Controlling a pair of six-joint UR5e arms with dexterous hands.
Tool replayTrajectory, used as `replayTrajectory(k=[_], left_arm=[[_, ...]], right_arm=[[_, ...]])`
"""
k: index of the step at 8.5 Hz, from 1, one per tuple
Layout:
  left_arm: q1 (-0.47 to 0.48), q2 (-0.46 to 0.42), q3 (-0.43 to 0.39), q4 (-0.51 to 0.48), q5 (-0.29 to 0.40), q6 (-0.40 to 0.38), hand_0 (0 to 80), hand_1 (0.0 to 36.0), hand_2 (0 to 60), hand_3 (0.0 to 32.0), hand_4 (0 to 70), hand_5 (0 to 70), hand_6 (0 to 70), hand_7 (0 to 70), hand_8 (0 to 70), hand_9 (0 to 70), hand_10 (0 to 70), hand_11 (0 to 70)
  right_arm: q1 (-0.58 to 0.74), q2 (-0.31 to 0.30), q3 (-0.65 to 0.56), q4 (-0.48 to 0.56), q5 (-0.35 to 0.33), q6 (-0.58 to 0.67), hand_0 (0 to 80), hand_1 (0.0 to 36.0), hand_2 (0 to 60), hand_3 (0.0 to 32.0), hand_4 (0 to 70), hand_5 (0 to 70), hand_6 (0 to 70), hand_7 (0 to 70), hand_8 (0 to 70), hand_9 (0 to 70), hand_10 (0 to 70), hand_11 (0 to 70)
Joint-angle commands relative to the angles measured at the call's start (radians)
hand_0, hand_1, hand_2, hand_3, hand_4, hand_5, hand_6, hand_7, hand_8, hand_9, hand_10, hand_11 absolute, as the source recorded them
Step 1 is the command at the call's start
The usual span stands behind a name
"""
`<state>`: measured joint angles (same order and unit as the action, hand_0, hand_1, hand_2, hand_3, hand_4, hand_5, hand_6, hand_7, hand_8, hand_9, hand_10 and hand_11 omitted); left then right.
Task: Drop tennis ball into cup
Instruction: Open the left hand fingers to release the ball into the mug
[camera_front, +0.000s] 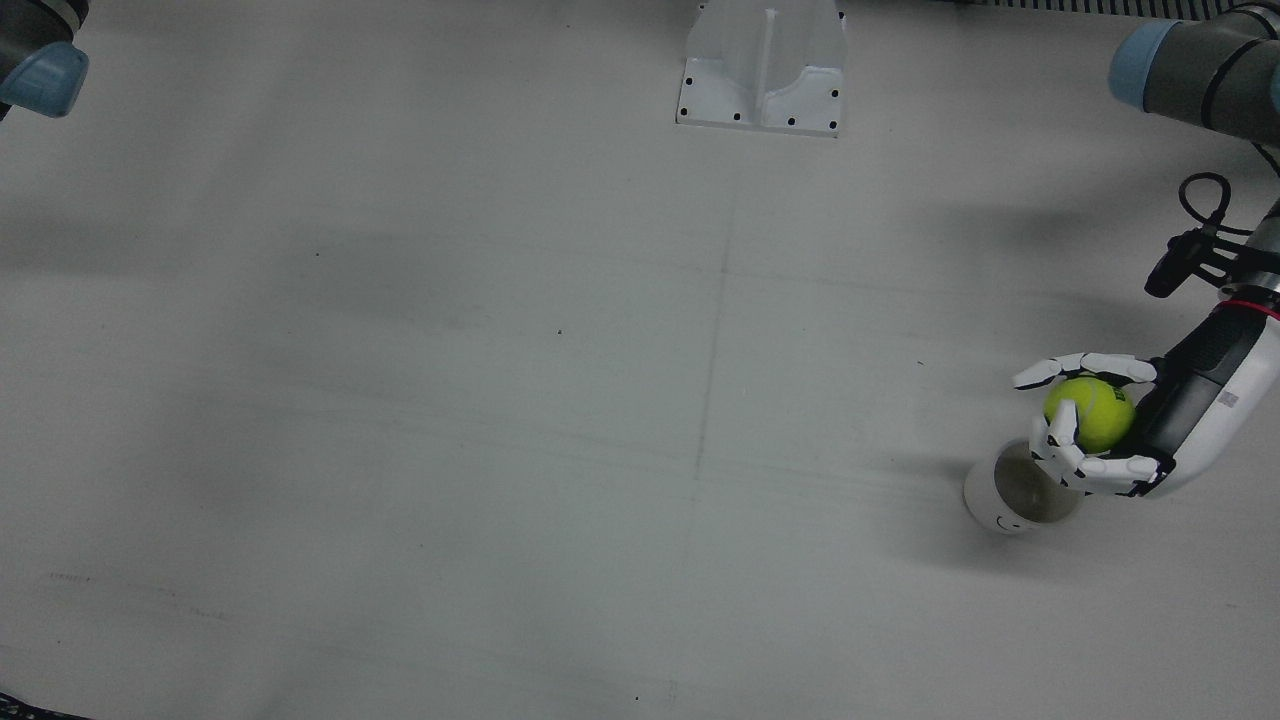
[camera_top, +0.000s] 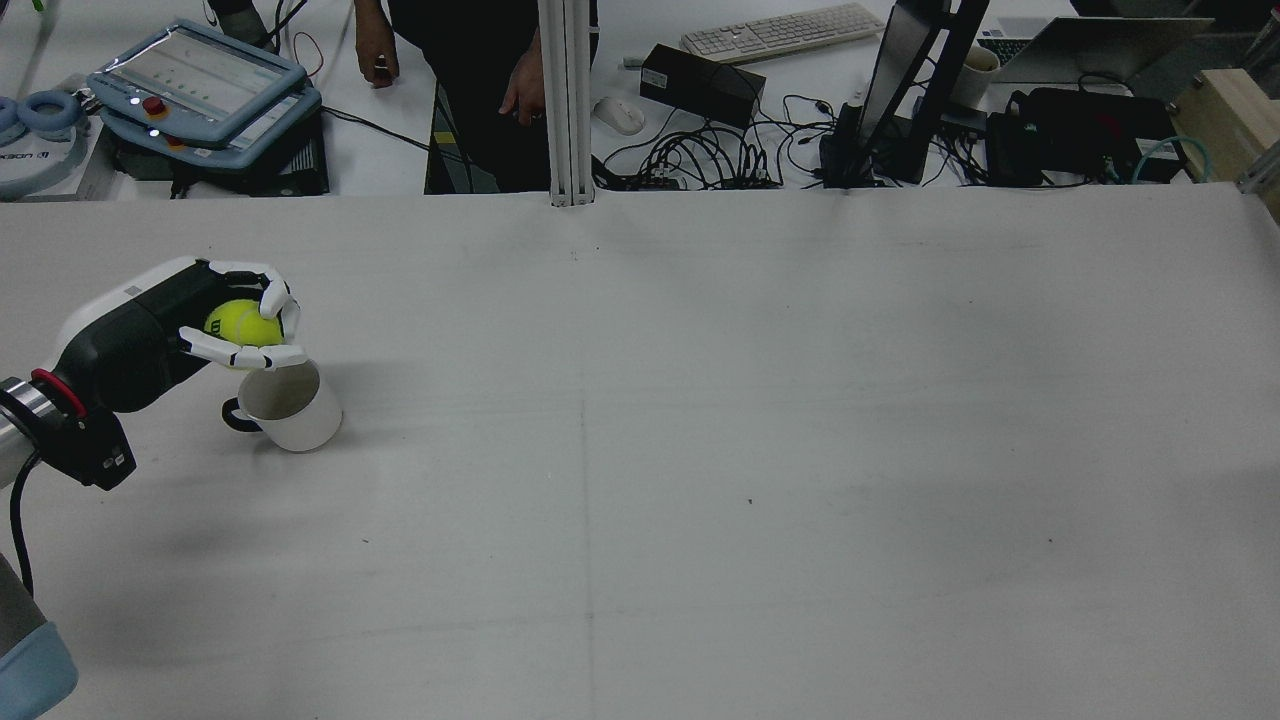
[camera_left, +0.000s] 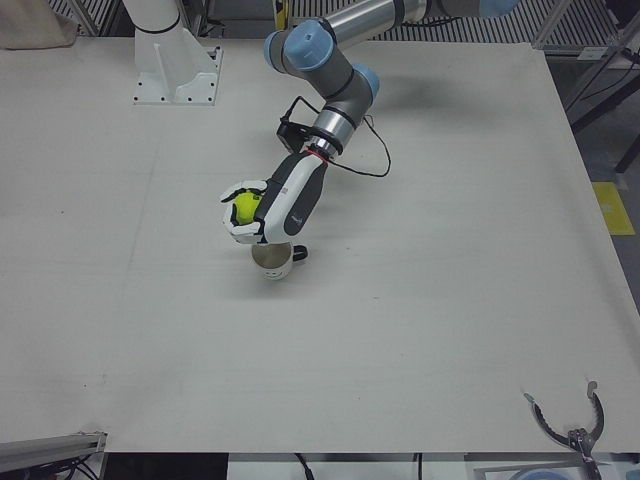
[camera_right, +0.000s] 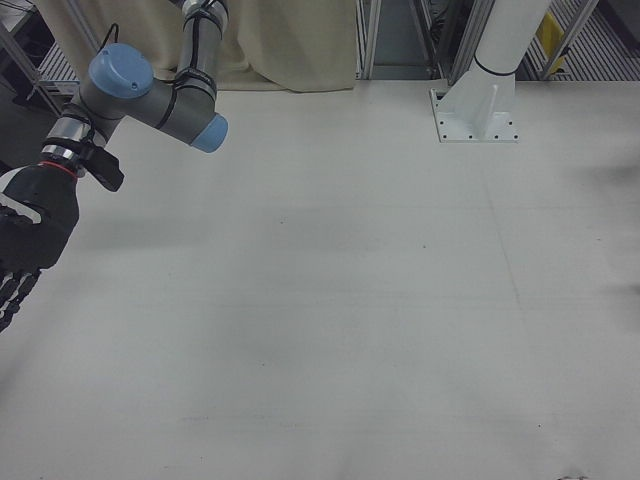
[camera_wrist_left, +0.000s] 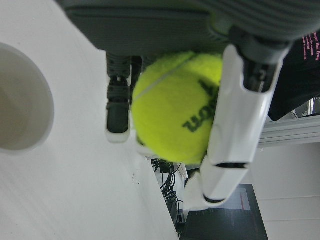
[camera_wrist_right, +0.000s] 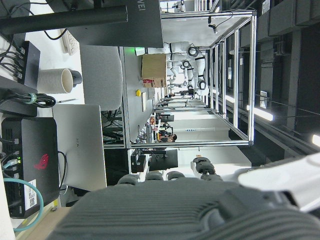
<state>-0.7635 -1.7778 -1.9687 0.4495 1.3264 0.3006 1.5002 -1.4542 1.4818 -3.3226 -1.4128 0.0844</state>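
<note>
In the rear view, going left to right: the left hand (camera_top: 215, 325) comes first, its fingers wrapped around the tennis ball (camera_top: 243, 322), holding it up off the table (camera_top: 760, 420). Right next to it, a bit lower, is the white cup (camera_top: 288, 403), upright, mouth open, handle pointing back toward the arm. The ball looks like it's over the cup's near rim rather than dead centre, though that's hard to call from these angles.

The ball should be light, fuzzy and a bit squishy, so it grips fine, and the wrap around its middle looks solid. The cup is probably ceramic and could tip or skid if a finger clips the rim.

There's loads of room: the table is bare all the way right, and its edges are well away. The right hand (camera_right: 25, 245) hangs off at the far side, well apart; I can't tell if it's open or closed.
</note>
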Motion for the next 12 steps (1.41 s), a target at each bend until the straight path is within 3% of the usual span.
replayTrajectory(k=[1, 2, 3, 4, 5, 6, 7, 8, 9, 10, 11, 12], left_arm=[[-0.007, 0.009, 0.004, -0.022, 0.005, 0.0, 73.2, 36.0, 60.0, 0.0, 10.7, 30.0, 44.4, 11.4, 15.1, 12.3, 8.9, 17.2], [-0.005, 0.009, 0.007, -0.025, 0.004, 0.0, 71.0, 36.0, 60.0, 0.0, 4.9, 49.4, 35.1, 10.3, 11.3, 9.3, 7.4, 15.1], [-0.005, 0.008, 0.019, -0.031, 0.004, 0.002, 71.0, 36.0, 60.0, 0.0, 4.1, 24.3, 19.5, 11.5, 6.6, 7.0, 6.2, 13.6], [-0.007, 0.008, 0.039, -0.044, 0.004, 0.002, 69.8, 36.0, 60.0, 0.0, 1.9, 39.4, 26.7, 9.6, 6.8, 4.9, 5.7, 12.8], [-0.008, 0.009, 0.06, -0.063, 0.004, 0.002, 72.2, 36.0, 60.0, 0.0, 1.4, 13.0, 5.4, 12.9, 1.6, 4.1, 5.4, 12.5], [-0.02, 0.012, 0.073, -0.087, 0.005, 0.002, 72.2, 36.0, 60.0, 0.0, 1.2, 22.3, 13.9, 10.7, 2.8, 3.3, 5.2, 12.2], [-0.025, 0.033, 0.067, -0.103, 0.005, 0.002, 71.4, 36.0, 60.0, 0.0, 1.0, 12.4, 12.5, 11.0, 2.5, 3.0, 5.0, 11.9], [-0.031, 0.044, 0.047, -0.11, 0.008, -0.011, 70.4, 36.0, 60.0, 0.0, 1.1, 23.6, 26.5, 8.7, 5.1, 2.5, 4.8, 11.6], [-0.03, 0.044, 0.035, -0.1, 0.008, -0.012, 69.2, 36.0, 60.0, 0.0, 0.6, 24.7, 20.3, 8.7, 3.3, 1.9, 4.5, 11.3], [-0.03, 0.044, 0.039, -0.1, 0.008, -0.012, 67.9, 36.0, 60.0, 0.0, 1.4, 14.4, 28.2, 7.3, 4.6, 1.4, 4.3, 11.0], [-0.03, 0.047, 0.041, -0.1, 0.007, -0.012, 67.5, 36.0, 60.0, 0.0, 0.4, 25.2, 33.2, 7.6, 6.0, 1.1, 4.2, 10.7], [-0.03, 0.049, 0.042, -0.1, 0.007, -0.012, 67.3, 36.0, 60.0, 0.0, 0.4, 27.9, 5.2, 10.8, 0.1, 0.8, 4.0, 10.5]], right_arm=[[0.0, 0.0, 0.0, 0.0, 0.0, 0.0, 0.0, 0.0, 0.0, 0.0, 0.0, 0.0, 0.0, 0.0, 0.0, 0.0, 0.0, 0.0], [0.0, 0.0, 0.0, 0.0, 0.0, 0.0, 0.0, 0.0, 0.0, 0.0, 0.0, 0.0, 0.0, 0.0, 0.0, 0.0, 0.0, 0.0], [0.0, 0.0, 0.0, 0.0, 0.0, 0.0, 0.0, 0.0, 0.0, 0.0, 0.0, 0.0, 0.0, 0.0, 0.0, 0.0, 0.0, 0.0], [0.0, 0.0, 0.0, 0.0, 0.0, 0.0, 0.0, 0.0, 0.0, 0.0, 0.0, 0.0, 0.0, 0.0, 0.0, 0.0, 0.0, 0.0], [0.0, 0.0, 0.0, 0.0, 0.0, 0.0, 0.0, 0.0, 0.0, 0.0, 0.0, 0.0, 0.0, 0.0, 0.0, 0.0, 0.0, 0.0], [0.0, 0.0, 0.0, 0.0, 0.0, 0.0, 0.0, 0.0, 0.0, 0.0, 0.0, 0.0, 0.0, 0.0, 0.0, 0.0, 0.0, 0.0], [0.002, 0.0, 0.0, 0.0, 0.0, 0.0, 0.0, 0.0, 0.0, 0.0, 0.0, 0.0, 0.0, 0.0, 0.0, 0.0, 0.0, 0.0], [0.0, 0.0, 0.0, 0.0, 0.0, 0.0, 0.0, 0.0, 0.0, 0.0, 0.0, 0.0, 0.0, 0.0, 0.0, 0.0, 0.0, 0.0], [0.0, 0.0, 0.0, 0.0, 0.0, 0.0, 0.0, 0.0, 0.0, 0.0, 0.0, 0.0, 0.0, 0.0, 0.0, 0.0, 0.0, 0.0], [0.0, 0.0, 0.0, 0.0, 0.0, 0.0, 0.0, 0.0, 0.0, 0.0, 0.0, 0.0, 0.0, 0.0, 0.0, 0.0, 0.0, 0.0], [0.0, 0.0, 0.0, 0.0, 0.0, 0.0, 0.0, 0.0, 0.0, 0.0, 0.0, 0.0, 0.0, 0.0, 0.0, 0.0, 0.0, 0.0], [0.0, 0.0, 0.0, 0.0, 0.0, 0.0, 0.0, 0.0, 0.0, 0.0, 0.0, 0.0, 0.0, 0.0, 0.0, 0.0, 0.0, 0.0]])
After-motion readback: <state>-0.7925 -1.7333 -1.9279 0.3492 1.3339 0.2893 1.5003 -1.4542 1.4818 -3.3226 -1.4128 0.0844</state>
